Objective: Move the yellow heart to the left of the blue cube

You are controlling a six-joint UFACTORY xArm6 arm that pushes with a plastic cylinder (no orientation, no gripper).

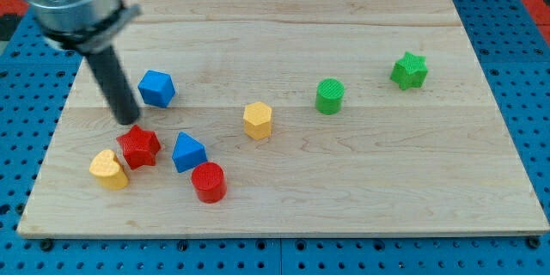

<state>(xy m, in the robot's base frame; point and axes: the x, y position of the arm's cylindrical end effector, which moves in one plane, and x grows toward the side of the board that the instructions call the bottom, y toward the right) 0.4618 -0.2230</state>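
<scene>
The yellow heart lies near the board's lower left, touching the red star on its right. The blue cube sits above them, toward the view's upper left. My tip is at the end of the dark rod, just above the red star and below-left of the blue cube, a short way above-right of the yellow heart.
A blue triangular block and a red cylinder lie right of the red star. A yellow hexagon sits mid-board. A green cylinder and a green star are at the right. The wooden board rests on a blue pegboard.
</scene>
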